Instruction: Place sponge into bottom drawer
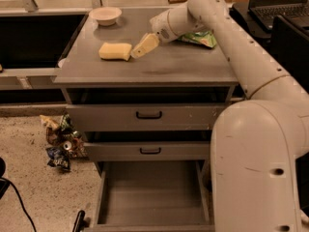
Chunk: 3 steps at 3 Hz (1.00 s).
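Sponge (115, 51), pale-yellow, soft-edged, flat on cabinet top (183, 66), end effector (144, 46) just beside it, gripper open or closed indiscernible.

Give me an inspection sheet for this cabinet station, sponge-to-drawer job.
Surface: grey cabinet top, carrying three loose things.
Job's things: sponge lies on the top, left of middle; bottom drawer is pulled open, nothing seen inside.
Clutter: bowl at back left; green bag at back right.
Grippers: pincer low over the top, just right of the sponge; empty, contact unclear.
Cables: black cable on the floor, lower left.
Surroundings: crumpled wrappers on the floor left of the cabinet; laptop at upper right.
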### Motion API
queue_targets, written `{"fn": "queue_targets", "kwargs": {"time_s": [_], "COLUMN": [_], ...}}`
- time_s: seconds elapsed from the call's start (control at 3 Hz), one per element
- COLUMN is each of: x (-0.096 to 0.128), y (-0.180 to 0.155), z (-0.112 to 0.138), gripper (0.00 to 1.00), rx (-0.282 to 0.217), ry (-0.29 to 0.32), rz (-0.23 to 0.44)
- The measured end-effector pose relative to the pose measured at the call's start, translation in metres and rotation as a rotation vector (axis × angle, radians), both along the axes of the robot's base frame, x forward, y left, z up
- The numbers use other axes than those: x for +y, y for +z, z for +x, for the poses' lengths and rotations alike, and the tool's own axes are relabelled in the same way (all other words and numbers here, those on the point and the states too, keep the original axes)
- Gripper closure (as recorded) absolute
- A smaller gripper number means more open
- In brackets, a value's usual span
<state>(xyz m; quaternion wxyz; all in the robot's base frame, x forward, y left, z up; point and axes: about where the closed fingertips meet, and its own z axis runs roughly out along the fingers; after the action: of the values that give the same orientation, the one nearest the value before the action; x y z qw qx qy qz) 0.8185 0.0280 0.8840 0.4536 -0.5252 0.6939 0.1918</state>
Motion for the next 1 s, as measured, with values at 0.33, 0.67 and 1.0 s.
{"fn": "queue_targets", "kwargs": {"time_s": [0.33, 0.67, 1.0], "x": [0.024, 0.042, 0.042], "y": [0.001, -0.002, -0.002], "z": [0.004, 0.005, 0.005], "gripper": [0.0, 0.0, 0.0], "rx": [-0.007, -0.001, -0.002], "ry": [0.039, 0.078, 0.079], "rz": [0.042, 0.063, 0.064]}}
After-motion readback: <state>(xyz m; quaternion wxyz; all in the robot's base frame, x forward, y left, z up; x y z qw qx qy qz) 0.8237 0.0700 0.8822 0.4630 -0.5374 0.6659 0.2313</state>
